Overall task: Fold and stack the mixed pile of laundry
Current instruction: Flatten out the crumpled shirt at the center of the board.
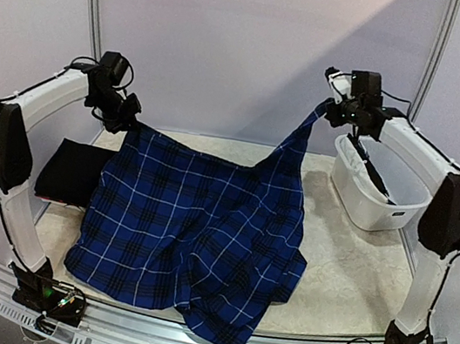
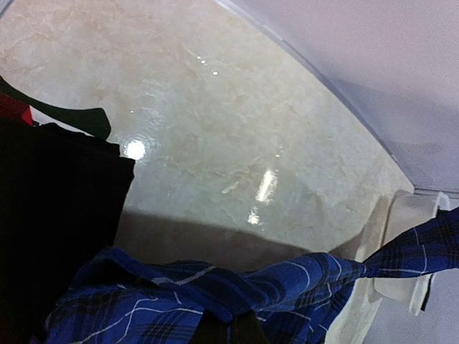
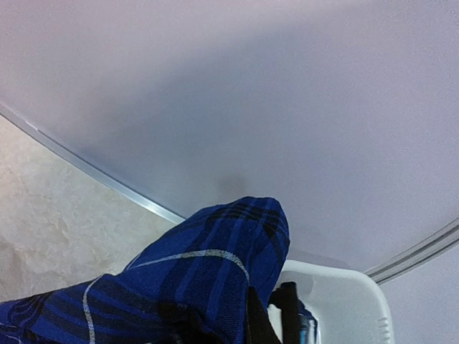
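As left claw (image 1: 131, 122) and right claw (image 1: 328, 111) apparently pinch its corners, the blue plaid shirt (image 1: 194, 228) hangs between them.

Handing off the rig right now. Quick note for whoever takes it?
Left claw: shut on the blue plaid shirt's top edge.
Right claw: shut on its other corner, held higher, near the white basket.
Shirt hangs spread between them, lower part draped on the table.
Done: black garment lies folded at the table's left.
Left: fold the shirt, probably stack it on the black one.
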